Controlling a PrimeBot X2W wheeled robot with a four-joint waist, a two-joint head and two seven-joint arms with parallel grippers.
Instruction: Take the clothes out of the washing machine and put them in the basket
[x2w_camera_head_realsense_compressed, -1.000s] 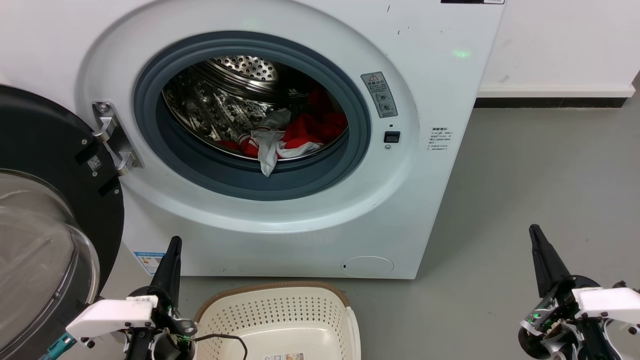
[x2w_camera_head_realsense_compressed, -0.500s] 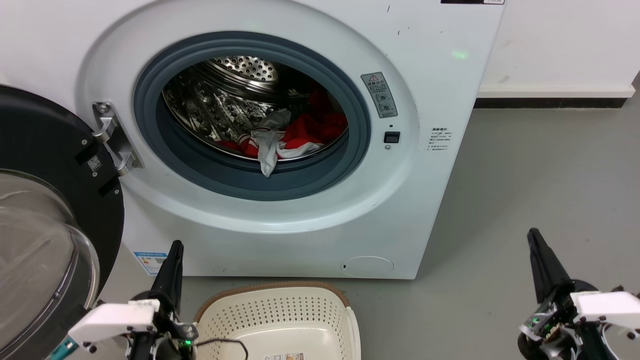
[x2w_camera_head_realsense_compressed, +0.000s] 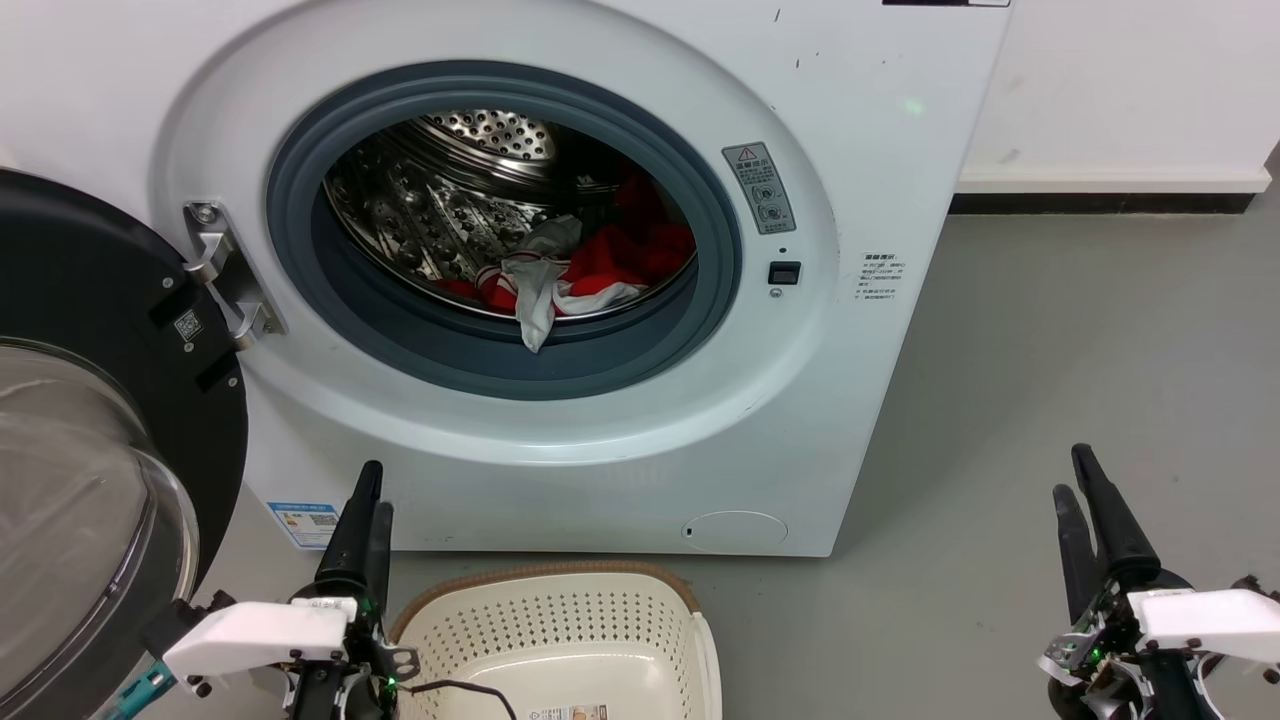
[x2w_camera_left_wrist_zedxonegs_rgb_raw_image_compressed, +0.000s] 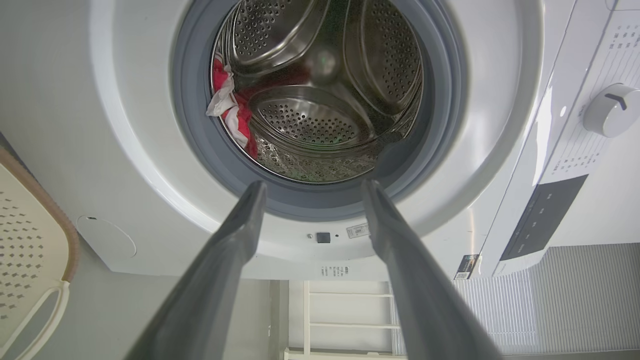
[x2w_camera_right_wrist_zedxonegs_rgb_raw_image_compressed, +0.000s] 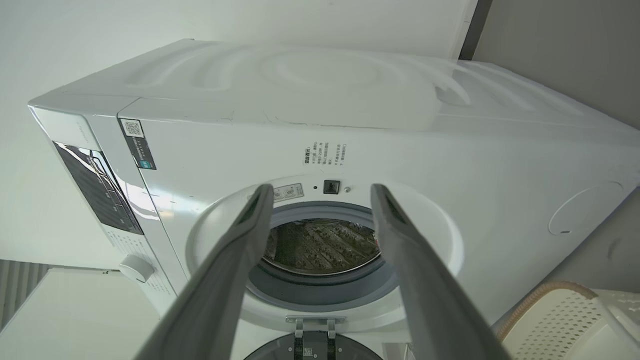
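Our left pincer (x2w_camera_head_realsense_compressed: 378, 487) hovered at the lower left, its two dark fingers parted with nothing between them. In its wrist view the gap framed the mouth of the drum (x2w_camera_left_wrist_zedxonegs_rgb_raw_image_compressed: 320, 115). Our right pincer (x2w_camera_head_realsense_compressed: 1070, 470), at the lower right above the grey floor (x2w_camera_head_realsense_compressed: 1080, 350), was likewise parted and empty. Just beside the left pincer, the cream basket (x2w_camera_head_realsense_compressed: 540, 575) sat on the floor in front of the washing machine (x2w_camera_head_realsense_compressed: 880, 180), whose door (x2w_camera_head_realsense_compressed: 90, 300) stood swung out to the left. The clothes (x2w_camera_head_realsense_compressed: 600, 265) lay in the drum, red and red-striped, with a grey-white part drooping onto the grey rubber ring (x2w_camera_head_realsense_compressed: 640, 350).
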